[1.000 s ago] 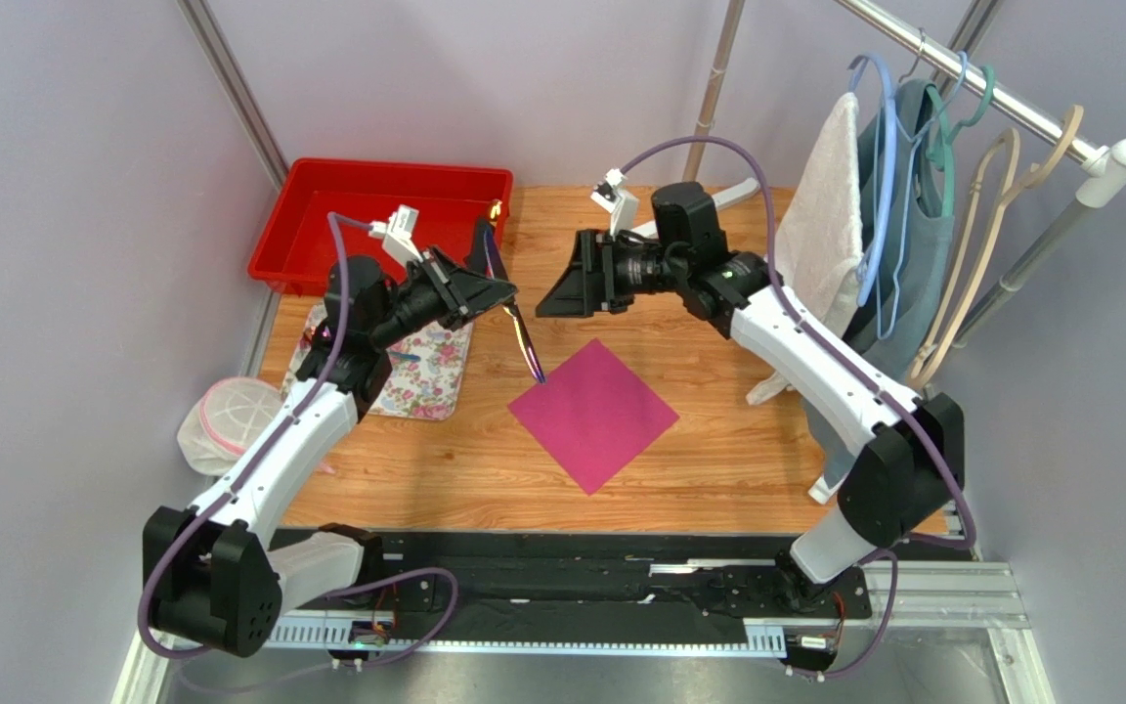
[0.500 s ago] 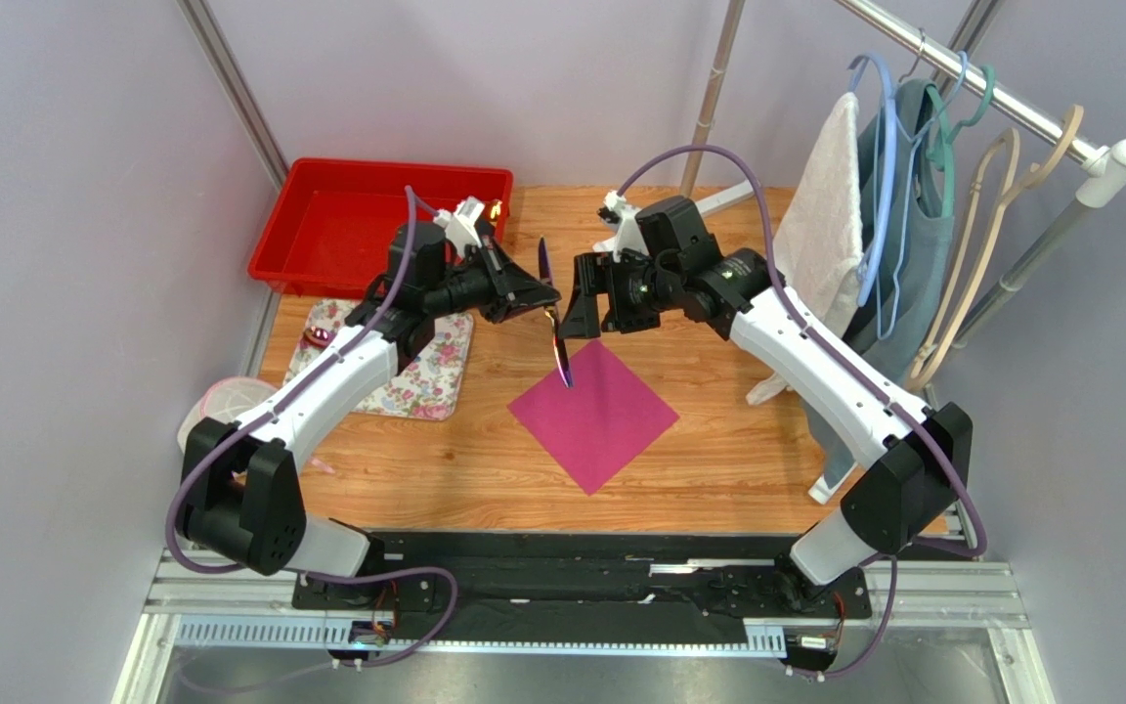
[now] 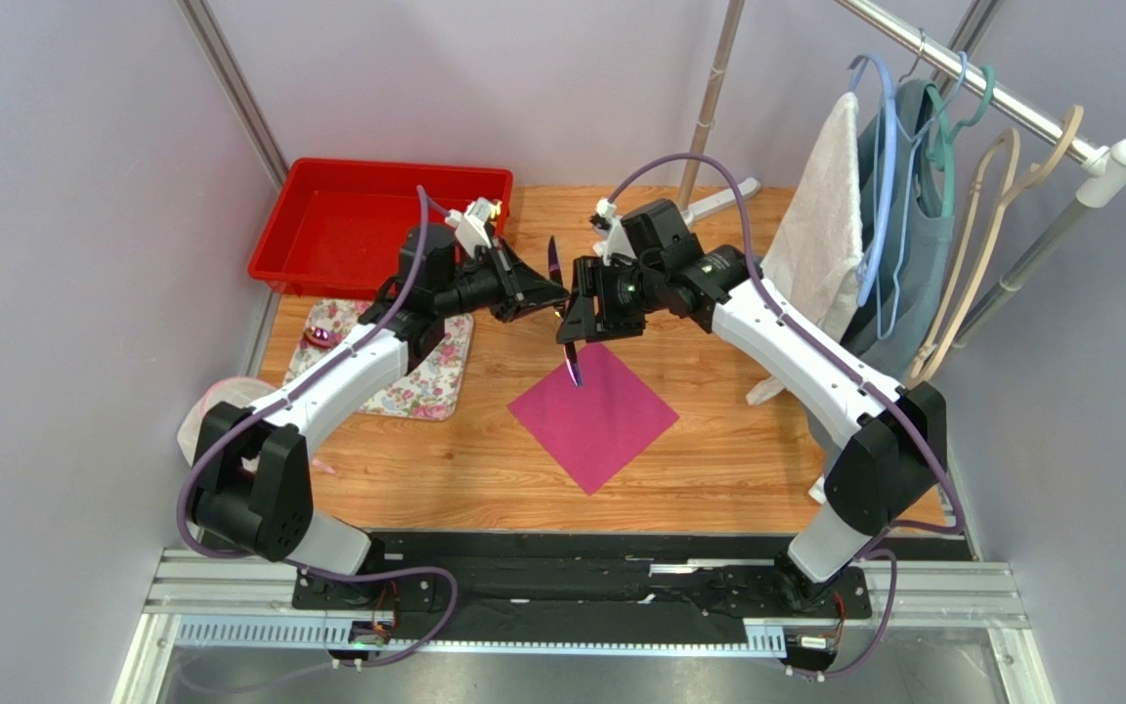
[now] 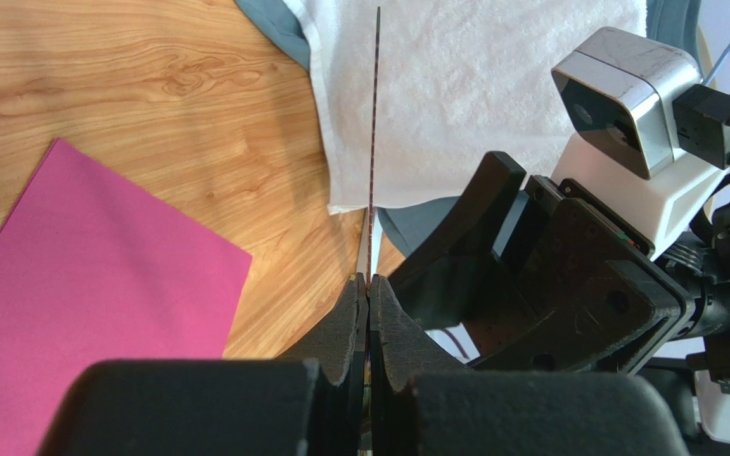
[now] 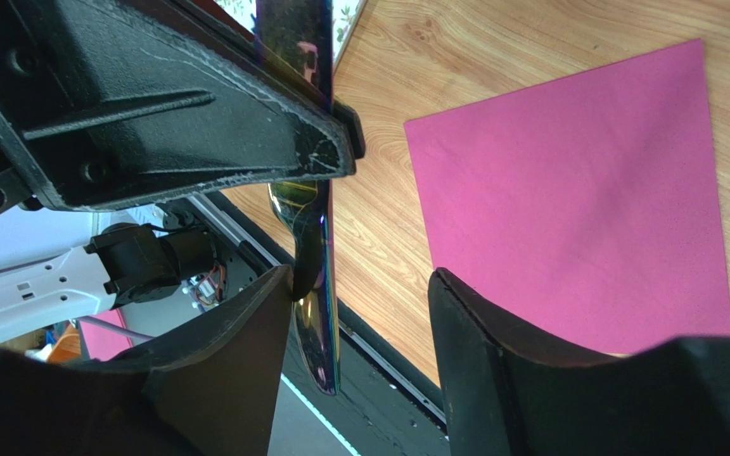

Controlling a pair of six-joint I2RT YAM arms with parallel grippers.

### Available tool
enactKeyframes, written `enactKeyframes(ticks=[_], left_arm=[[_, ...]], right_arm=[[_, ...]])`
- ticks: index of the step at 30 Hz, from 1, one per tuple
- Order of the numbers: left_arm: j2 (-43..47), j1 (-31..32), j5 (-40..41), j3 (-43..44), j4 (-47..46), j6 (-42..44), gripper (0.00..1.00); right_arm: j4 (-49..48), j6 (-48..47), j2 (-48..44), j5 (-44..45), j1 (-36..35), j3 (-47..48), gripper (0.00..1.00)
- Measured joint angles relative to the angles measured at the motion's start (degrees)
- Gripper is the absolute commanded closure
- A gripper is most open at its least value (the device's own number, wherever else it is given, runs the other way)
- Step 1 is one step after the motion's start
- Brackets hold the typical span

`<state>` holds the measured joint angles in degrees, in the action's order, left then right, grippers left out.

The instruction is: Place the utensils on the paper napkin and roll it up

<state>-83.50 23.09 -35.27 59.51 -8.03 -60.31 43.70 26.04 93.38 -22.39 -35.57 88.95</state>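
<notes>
At least two utensils can be counted, thin, dark purplish pieces. They are clamped together between the shut fingers of the left gripper and held above the table, their length running roughly from 12 to 6 o'clock in the top view. From the left wrist the utensils are seen edge-on as one fine line. The right gripper is set directly opposite, at 3 o'clock of the left one, with its jaws spread wide. In its own camera the utensils are found between the two fingers, close against one and well apart from the other (actual contact cannot be confirmed). One paper napkin – a magenta square turned corner-on – is laid flat at the middle of the wooden table. The utensils' lower end is seen over the napkin's 11 o'clock edge. One red tray is placed at 10 o'clock, and one floral cloth at 9 o'clock carries a small pinkish object too small to identify. One white mesh bag is found past the table's 8 o'clock edge. At 2 o'clock a garment rack is hung with one white towel and several hangers. Pale grey walls enclose the space.
</notes>
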Motion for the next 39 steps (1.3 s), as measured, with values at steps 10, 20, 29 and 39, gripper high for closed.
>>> enactKeyframes(ticks=[10,20,29,39], left_arm=[[-1.3,1.1,1.3,0.0,0.0,0.0,1.00],[-2.1,2.1,1.6,0.0,-0.2,-0.1,1.00],[-2.7,2.1,1.9,0.0,-1.2,-0.8,0.56],[0.1,-2.2,2.3,-0.7,5.4,1.1,0.08]], right_arm=[[0.0,0.9,0.2,1.8,-0.2,0.0,0.57],[0.0,1.6,1.0,3.1,-0.4,0.7,0.74],[-0.3,2.8,1.1,3.0,-0.3,0.8,1.00],[-1.2,4.9,0.7,9.7,-0.4,-9.7,1.00]])
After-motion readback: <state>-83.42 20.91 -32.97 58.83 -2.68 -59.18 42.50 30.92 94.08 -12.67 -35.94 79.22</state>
